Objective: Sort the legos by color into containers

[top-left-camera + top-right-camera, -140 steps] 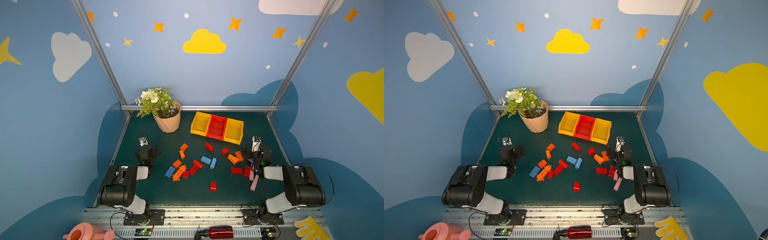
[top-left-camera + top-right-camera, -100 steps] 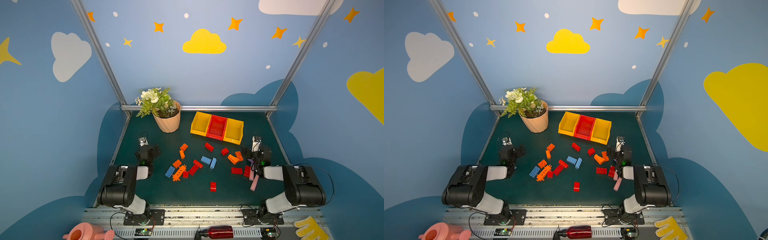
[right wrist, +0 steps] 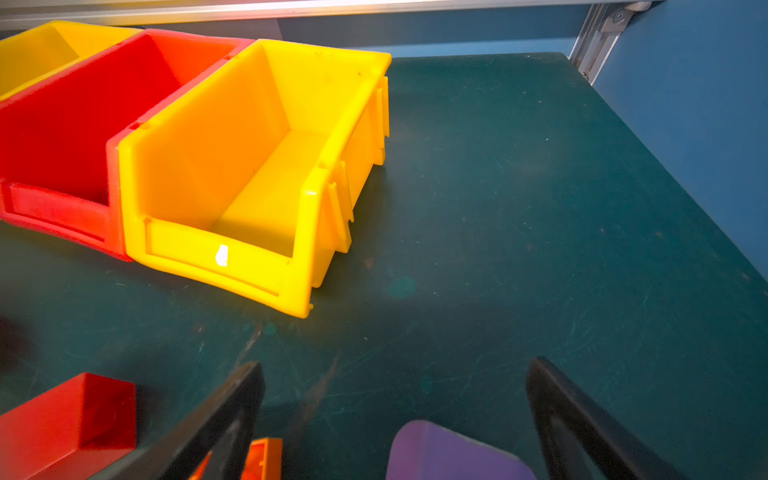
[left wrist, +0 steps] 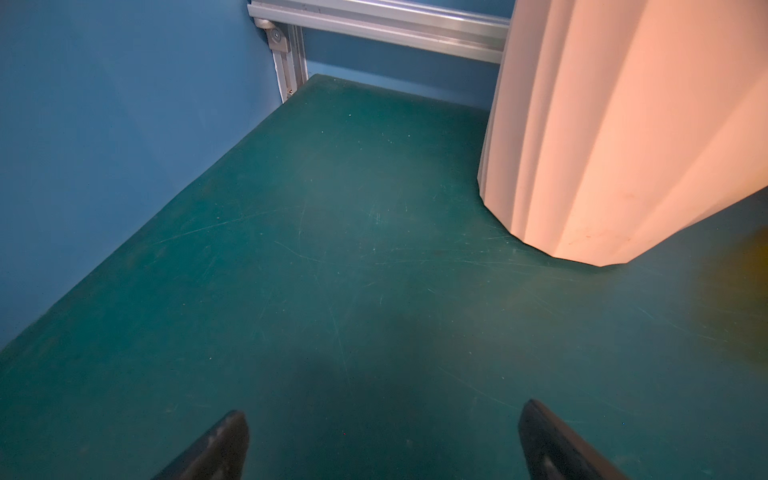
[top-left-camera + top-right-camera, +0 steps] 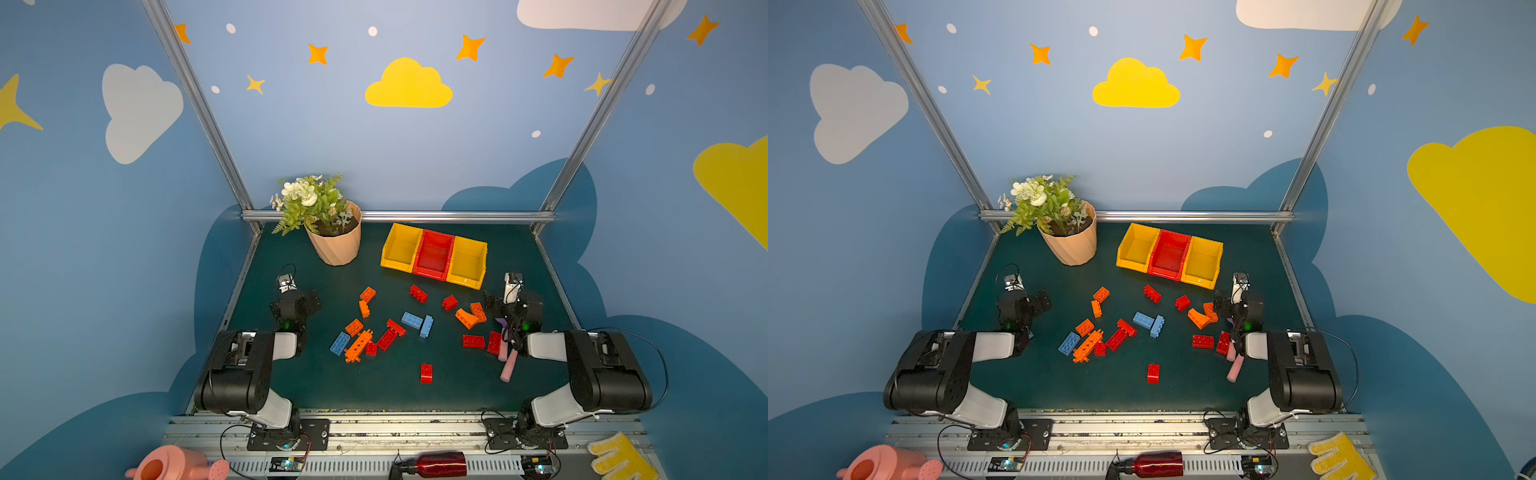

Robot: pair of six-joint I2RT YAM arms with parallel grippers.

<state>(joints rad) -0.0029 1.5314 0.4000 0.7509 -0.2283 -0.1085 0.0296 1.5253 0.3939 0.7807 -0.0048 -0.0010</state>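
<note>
Several red, orange and light blue legos lie scattered mid-table in both top views, among them a lone red brick (image 5: 426, 372) and a blue pair (image 5: 1148, 322). The containers stand at the back: a yellow bin (image 5: 401, 247), a red bin (image 5: 434, 253) and a yellow bin (image 3: 257, 166), all empty. My left gripper (image 4: 384, 415) stands open over bare mat at the left (image 5: 297, 305). My right gripper (image 3: 395, 365) is open near the right-hand yellow bin (image 5: 513, 301). A purple soft piece (image 3: 453, 457) lies loose between its fingers, with an orange brick (image 3: 262, 457) beside one finger.
A peach flower pot (image 5: 334, 245) stands at the back left, close to my left gripper (image 4: 623, 124). Pink foam cylinders (image 5: 508, 365) lie by the right arm. A watering can (image 5: 166, 465), a red bottle (image 5: 440, 461) and a yellow glove (image 5: 619, 459) sit beyond the front rail.
</note>
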